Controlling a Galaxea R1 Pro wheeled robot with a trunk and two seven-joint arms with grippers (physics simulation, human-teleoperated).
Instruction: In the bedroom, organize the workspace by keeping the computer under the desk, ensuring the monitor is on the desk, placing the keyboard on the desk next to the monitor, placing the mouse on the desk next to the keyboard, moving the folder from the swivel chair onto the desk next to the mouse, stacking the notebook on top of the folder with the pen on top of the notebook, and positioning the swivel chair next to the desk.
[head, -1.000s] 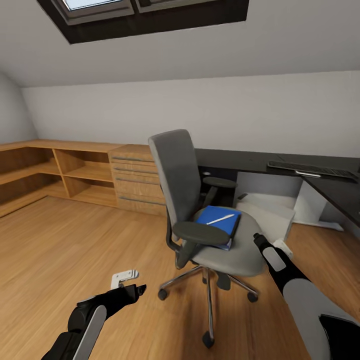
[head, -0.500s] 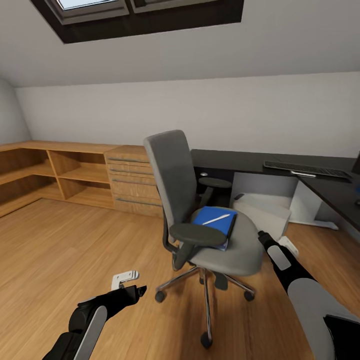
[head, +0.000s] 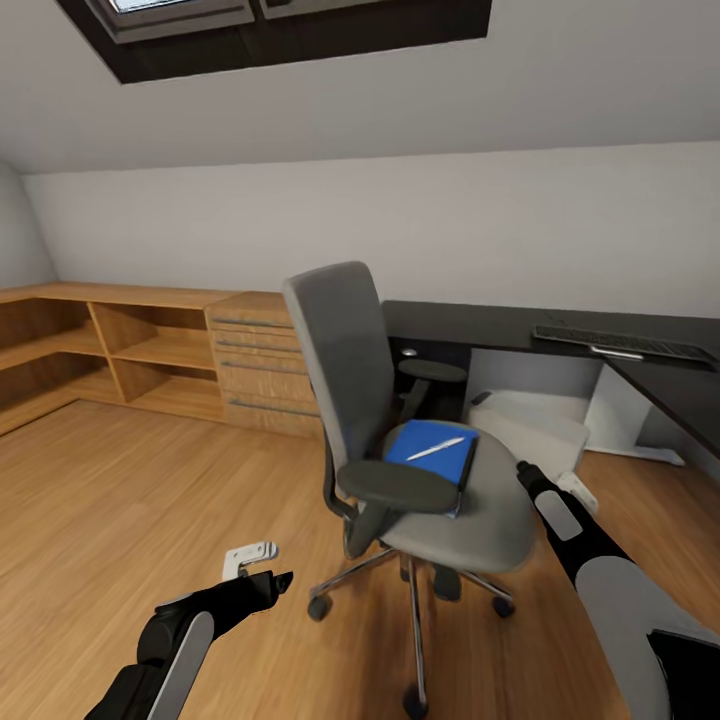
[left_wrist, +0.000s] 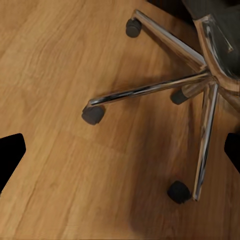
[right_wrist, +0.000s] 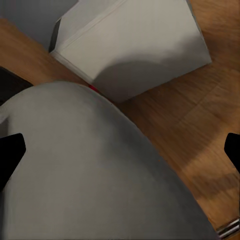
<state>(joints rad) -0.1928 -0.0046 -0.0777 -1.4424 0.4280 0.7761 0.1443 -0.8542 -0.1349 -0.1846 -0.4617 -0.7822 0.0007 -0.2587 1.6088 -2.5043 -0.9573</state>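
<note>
The black desk (head: 520, 325) runs along the far wall, keyboard (head: 622, 345) on top, white computer (head: 535, 432) on the floor beneath. Before it the swivel chair (head: 350, 350) carries the blue folder (head: 432, 450) and pen (head: 436, 448). Both the left pincer (head: 262, 568) and right pincer (head: 545, 488) hang wide open, gripping nothing, the right just beside the seat.

Swivel chair (head: 460, 510) grey cloth, chrome base; floor (head: 130, 490) matt wood; desk (head: 520, 325) glossy blk.

Notebook (head: 462, 468) mostly hidden under folder (head: 432, 452); desk (head: 660, 375) cut off at right edge.
</note>
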